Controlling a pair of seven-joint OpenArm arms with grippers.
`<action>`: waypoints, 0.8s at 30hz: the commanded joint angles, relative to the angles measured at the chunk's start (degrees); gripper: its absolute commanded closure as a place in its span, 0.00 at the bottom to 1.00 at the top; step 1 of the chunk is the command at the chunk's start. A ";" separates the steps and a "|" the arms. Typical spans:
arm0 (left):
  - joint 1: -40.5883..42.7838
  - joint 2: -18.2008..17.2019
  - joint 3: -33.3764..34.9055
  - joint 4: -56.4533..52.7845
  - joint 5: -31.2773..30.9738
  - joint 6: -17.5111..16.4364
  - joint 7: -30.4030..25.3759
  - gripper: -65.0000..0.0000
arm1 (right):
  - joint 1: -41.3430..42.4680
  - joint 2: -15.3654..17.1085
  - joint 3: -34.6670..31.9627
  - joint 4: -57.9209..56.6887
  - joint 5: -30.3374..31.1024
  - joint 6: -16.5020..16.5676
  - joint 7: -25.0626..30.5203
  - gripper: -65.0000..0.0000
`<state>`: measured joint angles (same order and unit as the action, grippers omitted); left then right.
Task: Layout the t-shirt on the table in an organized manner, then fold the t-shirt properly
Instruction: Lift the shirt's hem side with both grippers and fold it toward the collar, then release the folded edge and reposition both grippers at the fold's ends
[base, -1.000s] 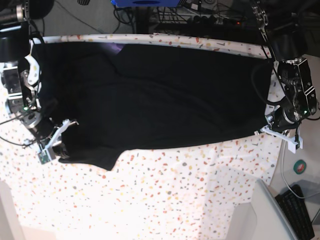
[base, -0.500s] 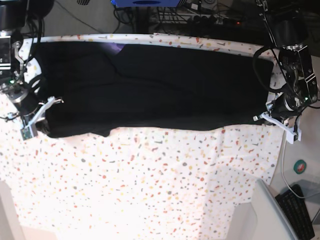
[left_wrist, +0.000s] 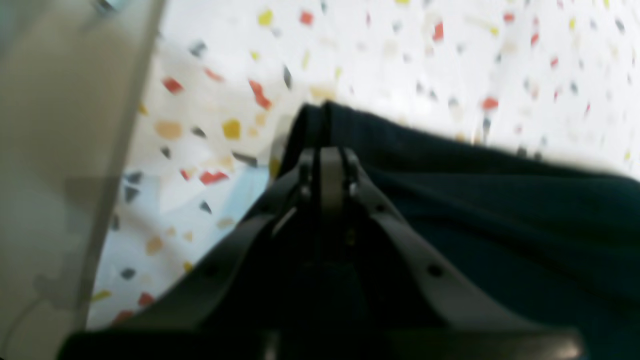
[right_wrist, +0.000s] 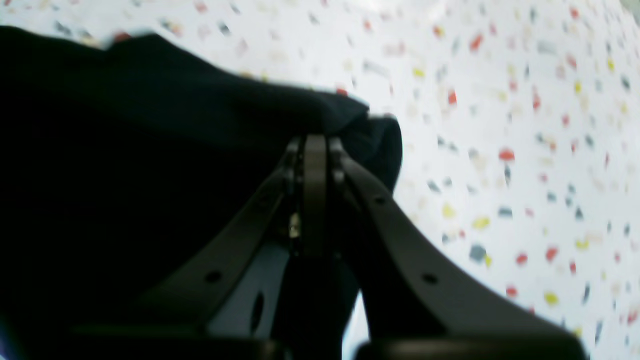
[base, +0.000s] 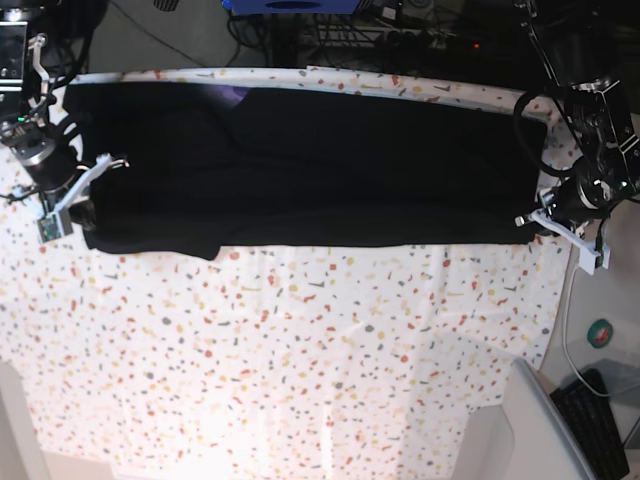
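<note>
Since the earlier frames: both arms have carried the near hem of the t-shirt (base: 300, 170) toward the far edge of the table (base: 300, 360), and the sagging lobe near your right gripper (base: 75, 205) has flattened into a nearly straight edge.

Item, t-shirt: black cloth, stretched as a long band across the far part of the table, spanning from one gripper to the other. A small purple patch shows at its far edge; the rest of the print is not visible, so you cannot tell from here which face is up.

Item, right gripper: jaws pressed together on a bunched corner of the shirt, as the right wrist view shows, with cloth bulging just beyond the tips.

Item, left gripper (base: 560, 222): jaws likewise closed on a doubled hem, speckled table just past the tips in the left wrist view.

Progress, by judgement: the garment looks folded once lengthwise, or nearly so. Release, smoothing and the crosswise folds remain.

Not made out: sleeves and collar are lost in the uniform black; layer count cannot be confirmed. Both wrist views are blurred. The far hem lies against the table's rim and its alignment is unclear. A grey keyboard (base: 600, 420) is cut off at the frame corner, well apart from the left gripper.
</note>
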<state>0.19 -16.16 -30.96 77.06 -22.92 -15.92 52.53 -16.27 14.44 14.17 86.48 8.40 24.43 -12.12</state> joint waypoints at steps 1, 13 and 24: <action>-0.41 -1.02 -0.47 1.14 -0.34 -0.03 -0.88 1.00 | 0.49 0.20 0.46 1.04 0.26 -0.38 -0.23 1.00; 1.53 -0.94 -0.20 2.37 -0.34 -0.03 -0.88 1.00 | -4.08 -2.88 0.73 4.91 0.17 -0.38 -8.06 1.00; 1.70 -2.17 -0.38 1.93 -0.34 -0.03 -1.06 1.00 | -7.51 -2.96 0.81 12.73 0.26 -0.47 -13.86 1.00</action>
<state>2.72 -16.73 -31.05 78.02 -22.76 -15.92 52.14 -23.90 10.87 14.63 98.26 8.45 23.99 -26.85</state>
